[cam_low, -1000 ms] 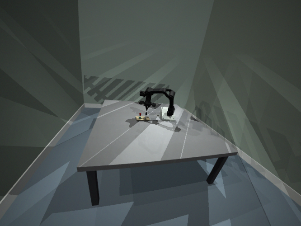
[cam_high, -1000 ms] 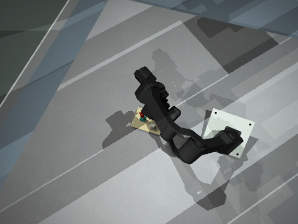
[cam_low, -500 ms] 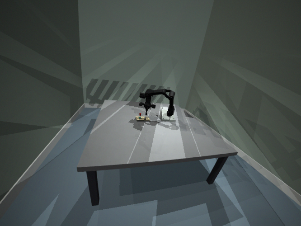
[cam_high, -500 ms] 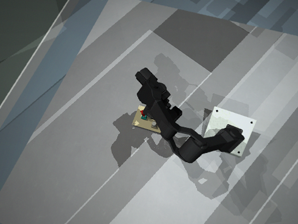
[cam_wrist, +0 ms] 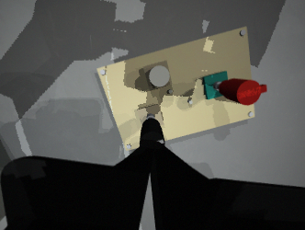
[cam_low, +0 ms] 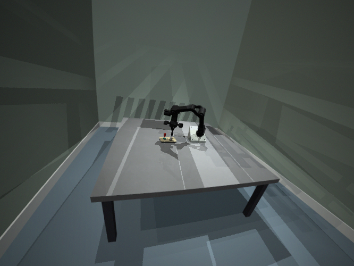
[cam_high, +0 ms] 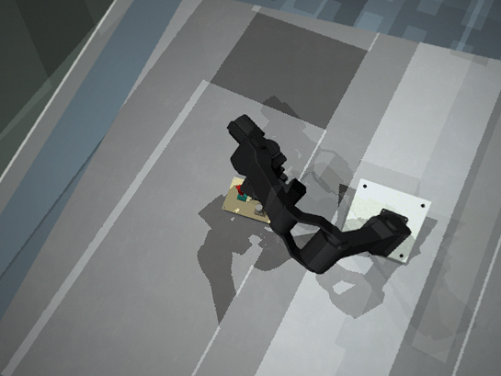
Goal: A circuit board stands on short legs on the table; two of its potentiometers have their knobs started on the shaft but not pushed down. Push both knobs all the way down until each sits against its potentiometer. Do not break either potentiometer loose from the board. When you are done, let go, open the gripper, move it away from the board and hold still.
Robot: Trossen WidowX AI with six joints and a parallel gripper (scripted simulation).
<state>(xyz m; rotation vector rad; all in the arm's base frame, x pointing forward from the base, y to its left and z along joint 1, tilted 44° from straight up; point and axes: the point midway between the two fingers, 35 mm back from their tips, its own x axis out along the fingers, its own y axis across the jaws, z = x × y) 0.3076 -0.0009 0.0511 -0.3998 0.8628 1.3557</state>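
Pressing with closed, empty black gripper [cam_wrist: 151, 131] beside the grey round button [cam_wrist: 159, 75] on the tan rectangular circuit board [cam_wrist: 193, 48], it is risking side-loading, snapping a potentiometer loose.

I find no text, label, brand, number or sign that I can read in any of my views. The beige rectangular circuit board [cam_wrist: 184, 60] carries no legible printing on its bare face. The red cylindrical knob [cam_wrist: 242, 90] at the board's right end bears a faint mark on its side, too blurred for me to make out. The grey round button [cam_wrist: 158, 75] near the board's left end is plain on top, and the white square base plate [cam_high: 368, 200] well to the right of the board shows only dark screw dots.
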